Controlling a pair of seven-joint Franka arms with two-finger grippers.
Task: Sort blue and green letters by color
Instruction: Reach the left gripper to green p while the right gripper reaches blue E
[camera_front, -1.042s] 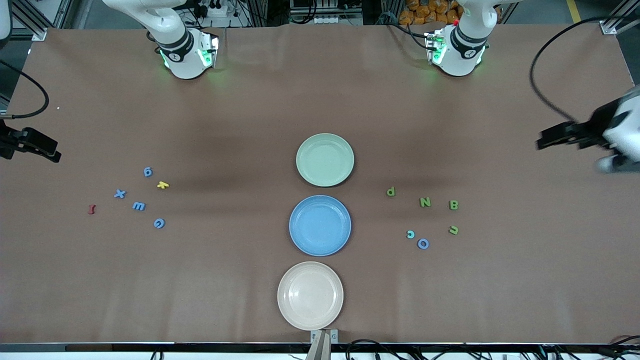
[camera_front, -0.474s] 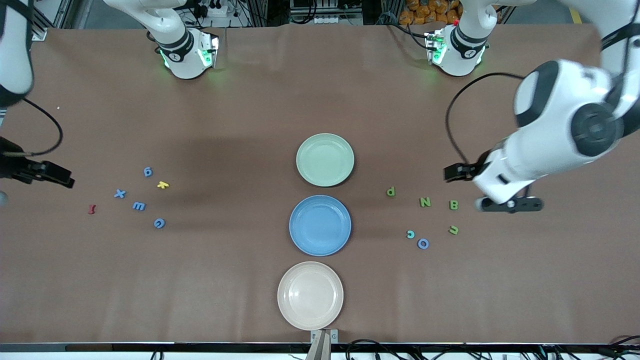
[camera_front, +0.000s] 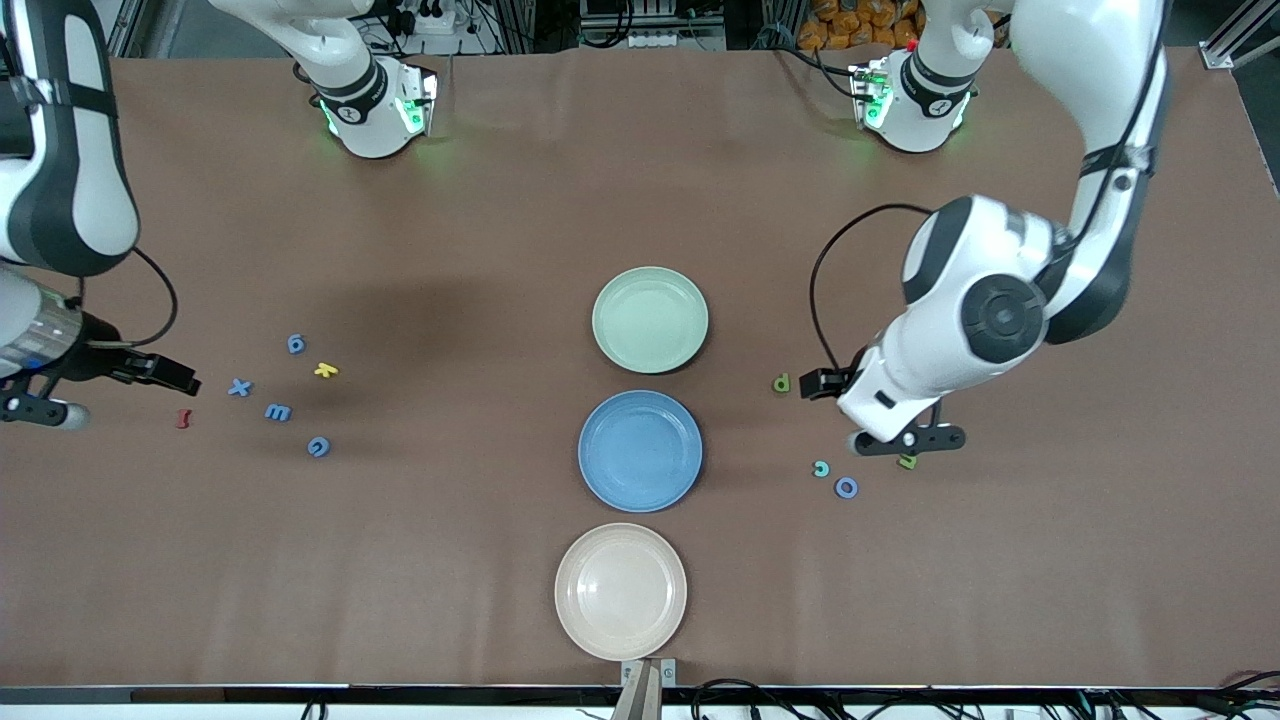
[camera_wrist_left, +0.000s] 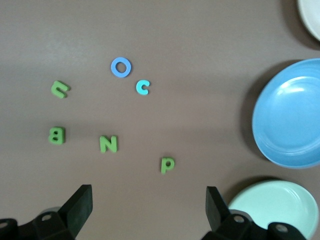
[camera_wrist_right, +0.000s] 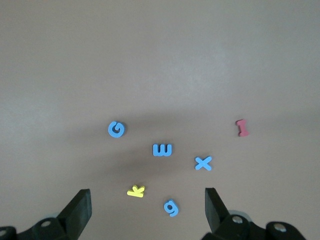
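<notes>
The blue letters g (camera_front: 296, 344), X (camera_front: 239, 387), E (camera_front: 278, 412) and G (camera_front: 318, 447) lie loose toward the right arm's end of the table. My right gripper (camera_wrist_right: 147, 200) hangs open and empty above the table beside them (camera_front: 40, 385). Toward the left arm's end lie green p (camera_wrist_left: 167, 164), N (camera_wrist_left: 108, 144), B (camera_wrist_left: 56, 135) and a curved green letter (camera_wrist_left: 60, 89), with a blue O (camera_wrist_left: 120, 67) near them. My left gripper (camera_wrist_left: 147, 197) hovers open and empty over this group (camera_front: 885, 415). In the front view it hides N and B.
Three plates stand in a row mid-table: pale green (camera_front: 650, 319), blue (camera_front: 640, 450), and beige (camera_front: 620, 590) nearest the front camera. A yellow letter (camera_front: 325, 370) and a red one (camera_front: 183, 418) lie among the blue letters. A teal c (camera_front: 821, 468) sits beside the O.
Both arms have swung in from the table's ends. The left gripper now hangs over the green letters and the right gripper has come closer to the blue ones. No letter has moved.
</notes>
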